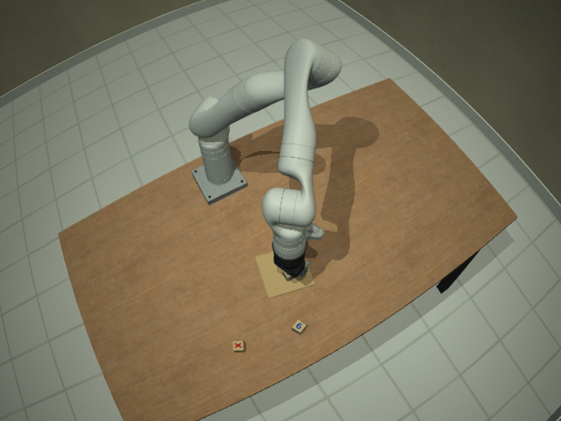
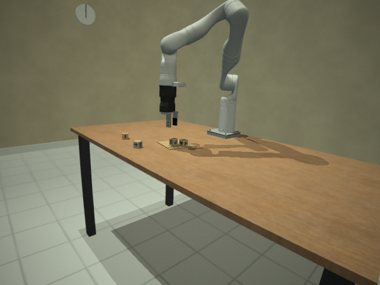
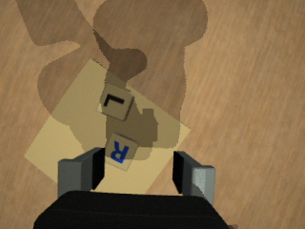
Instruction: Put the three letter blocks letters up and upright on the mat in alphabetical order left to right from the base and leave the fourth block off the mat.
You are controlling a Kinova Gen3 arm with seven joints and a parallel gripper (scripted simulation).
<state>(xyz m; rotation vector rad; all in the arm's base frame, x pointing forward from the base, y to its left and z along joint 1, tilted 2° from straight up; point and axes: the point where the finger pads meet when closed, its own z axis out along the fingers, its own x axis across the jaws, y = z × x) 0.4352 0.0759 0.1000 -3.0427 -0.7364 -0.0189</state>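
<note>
A tan mat (image 1: 277, 288) (image 2: 163, 143) (image 3: 64, 140) lies on the wooden table (image 1: 158, 272) (image 2: 276, 190). Two blocks stand side by side on it: one with a black L (image 3: 116, 103) (image 2: 183, 142) on top and one with a blue R (image 3: 121, 151) (image 2: 173, 141) on top. My gripper (image 1: 291, 273) (image 2: 171, 122) (image 3: 138, 164) is open and empty, hanging a little above the mat over the R block. In the top view it hides both blocks. A block with a red X (image 1: 237, 346) (image 2: 124, 135) and a block with a blue 6 (image 1: 299, 326) (image 2: 138, 143) lie off the mat, towards the table's front edge.
The arm's base (image 1: 219, 185) (image 2: 223, 133) is bolted to the table at the back. The arm's shadow falls across the mat and the table beyond it. The table edge runs in front of the X and 6 blocks.
</note>
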